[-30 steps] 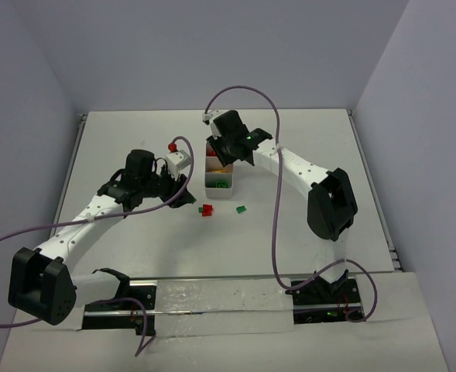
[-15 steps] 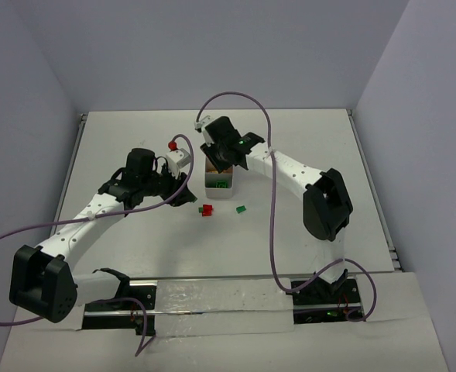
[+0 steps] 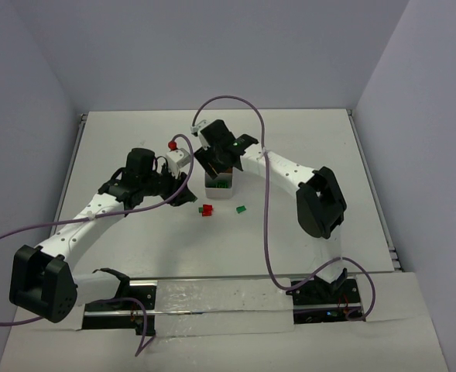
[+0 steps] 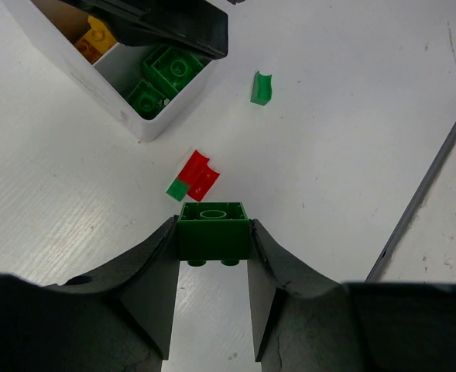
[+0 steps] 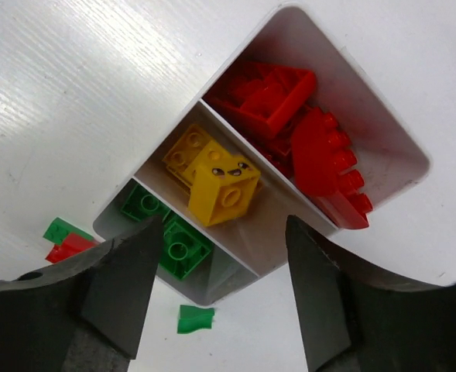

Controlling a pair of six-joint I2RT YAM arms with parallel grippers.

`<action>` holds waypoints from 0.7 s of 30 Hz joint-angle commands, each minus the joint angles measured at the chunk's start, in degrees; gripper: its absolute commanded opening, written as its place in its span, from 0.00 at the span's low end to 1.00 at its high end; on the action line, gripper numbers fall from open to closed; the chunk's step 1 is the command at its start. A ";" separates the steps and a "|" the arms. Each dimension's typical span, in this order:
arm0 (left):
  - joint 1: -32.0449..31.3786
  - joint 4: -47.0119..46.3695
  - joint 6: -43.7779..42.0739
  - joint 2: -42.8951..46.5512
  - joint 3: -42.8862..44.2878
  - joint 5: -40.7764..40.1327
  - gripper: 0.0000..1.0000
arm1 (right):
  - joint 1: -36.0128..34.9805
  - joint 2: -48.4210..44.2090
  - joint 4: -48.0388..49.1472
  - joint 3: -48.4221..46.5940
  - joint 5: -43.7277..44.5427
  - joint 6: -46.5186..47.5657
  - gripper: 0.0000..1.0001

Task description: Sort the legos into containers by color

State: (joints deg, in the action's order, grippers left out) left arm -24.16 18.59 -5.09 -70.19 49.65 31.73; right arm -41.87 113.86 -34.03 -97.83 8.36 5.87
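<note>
Left wrist view has the left fingers (image 4: pixel 154 271) clenched on a dark green brick (image 4: pixel 213 230) over the table (image 4: pixel 351 155), close to the tray (image 4: pixel 88 89). I'd carry it above the near, green compartment and let go low, minding the right fingers (image 5: pixel 119 287), which are spread and empty right above. Only the right wrist view shows the red far compartment. A red-green stack (image 4: pixel 194 177) lies outside the tray.
</note>
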 commanded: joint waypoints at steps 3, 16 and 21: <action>0.34 -3.35 0.92 0.10 2.74 1.23 0.00 | -0.32 -2.05 -1.22 -4.56 -0.55 -1.93 0.85; -3.33 -7.88 3.52 -7.32 8.67 -6.17 0.00 | 8.48 -17.78 -4.11 5.40 -1.26 -4.56 0.99; -7.81 -8.22 4.56 -12.64 11.84 -14.53 0.00 | 14.47 -22.85 -3.95 10.34 -2.11 -4.64 1.00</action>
State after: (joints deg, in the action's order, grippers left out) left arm -28.91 13.25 -2.21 -79.55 57.01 24.82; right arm -31.37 95.09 -37.62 -90.99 6.50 2.16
